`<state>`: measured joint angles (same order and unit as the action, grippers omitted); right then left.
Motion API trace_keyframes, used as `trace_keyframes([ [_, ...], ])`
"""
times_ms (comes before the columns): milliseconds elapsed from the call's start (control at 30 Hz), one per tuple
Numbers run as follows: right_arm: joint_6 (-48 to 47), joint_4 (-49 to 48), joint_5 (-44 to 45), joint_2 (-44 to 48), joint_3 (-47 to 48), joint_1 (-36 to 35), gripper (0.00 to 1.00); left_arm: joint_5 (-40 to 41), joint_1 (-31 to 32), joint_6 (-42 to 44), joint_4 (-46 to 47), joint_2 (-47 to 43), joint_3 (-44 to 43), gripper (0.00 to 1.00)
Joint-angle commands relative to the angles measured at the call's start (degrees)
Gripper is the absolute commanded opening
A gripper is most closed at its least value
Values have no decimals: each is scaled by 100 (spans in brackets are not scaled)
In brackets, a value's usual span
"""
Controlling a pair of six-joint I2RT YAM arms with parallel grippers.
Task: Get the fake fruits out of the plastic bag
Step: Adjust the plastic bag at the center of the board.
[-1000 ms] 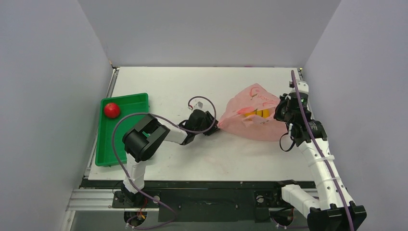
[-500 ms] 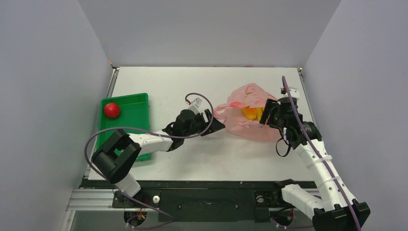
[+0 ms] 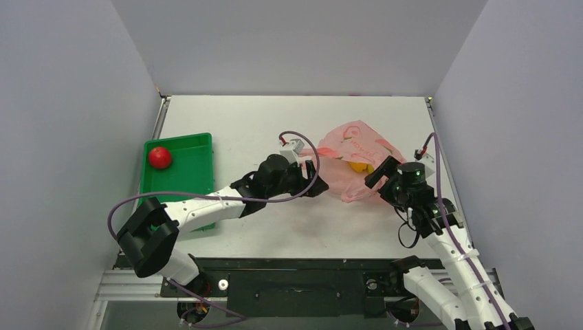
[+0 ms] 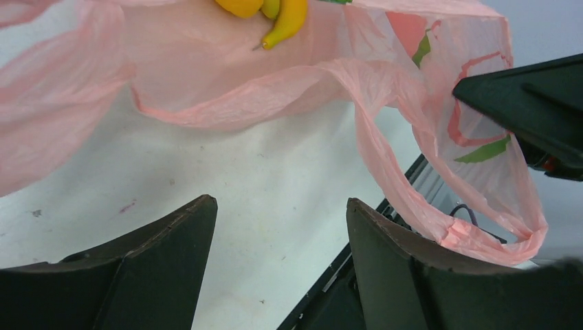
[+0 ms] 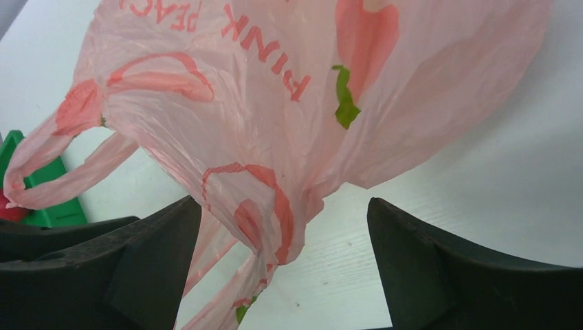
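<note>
**Nothing out yet, and both my grippers are empty**

None of the task is done as far as I can see. The fake fruits (image 3: 357, 167) are not yet out of the plastic bag (image 3: 357, 148), which lies crumpled on the right half of the table (image 3: 275, 120), between my two grippers.

My left gripper (image 4: 280, 203) is spread wide with only bare tabletop between its fingers. It sits just short of the bag's mouth. From this wrist I look into the opening: yellow bananas (image 4: 292, 17) and the orange one (image 4: 240, 5) lie together on the pink film, deeper in than my fingertips reach. One handle loop (image 4: 457, 237) trails off to the side toward my other arm.

My right gripper (image 5: 283, 203) is also wide open and clamps nothing. A hanging fold of the bag droops into the gap between its fingers; I cannot tell whether the film touches either one.

The green tray (image 3: 185, 175) sits well apart at the left edge and holds a single red fruit (image 3: 159, 157).

What is left is everything that counts. I judge that one gripper must pin or lift the thin film so the mouth stays open. The other must then reach in, close on each fruit in turn and carry it out.
</note>
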<state>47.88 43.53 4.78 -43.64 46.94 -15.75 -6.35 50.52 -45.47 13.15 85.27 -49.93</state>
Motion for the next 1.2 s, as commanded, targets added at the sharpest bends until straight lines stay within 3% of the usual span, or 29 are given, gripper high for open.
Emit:
trace_keyframes([
  [0, 679, -346, -86, -283, -117, -313, 86, 185, -54, 727, -718, -78, -773, 68],
  [67, 705, -335, 194, -303, -282, -484, 85, -86, -70, 742, -785, 107, -1037, 67],
  [133, 590, -361, 433, -289, -511, -564, 71, -365, -37, 596, -592, 294, -1152, 66],
  [167, 430, -366, 470, -238, -658, -577, 48, -472, -27, 488, -286, 348, -1142, 66],
  [200, 340, -322, 495, -192, -711, -578, 37, -587, 8, 265, -88, 457, -1093, 65],
  [233, 290, -259, 505, -84, -776, -578, 15, -644, 22, 152, 301, 513, -1065, 65],
  [300, 101, -8, 490, 109, -830, -579, 0, -734, 90, -121, 768, 747, -1018, 64],
  [533, -537, 622, 242, 883, -915, -586, 0, -632, 433, -359, 1661, 1470, -1116, 53],
  [800, -779, 549, -76, 745, -895, -587, 0, -152, 594, -338, 1791, 1996, -1144, 49],
  [1000, -787, 517, -390, 374, -1235, -593, 0, -200, 412, -238, 1311, 3000, -2311, 39],
  [1167, -706, 756, 21, 301, -1303, -709, 0, -376, 3, -489, 1266, 3714, -2954, 42],
])
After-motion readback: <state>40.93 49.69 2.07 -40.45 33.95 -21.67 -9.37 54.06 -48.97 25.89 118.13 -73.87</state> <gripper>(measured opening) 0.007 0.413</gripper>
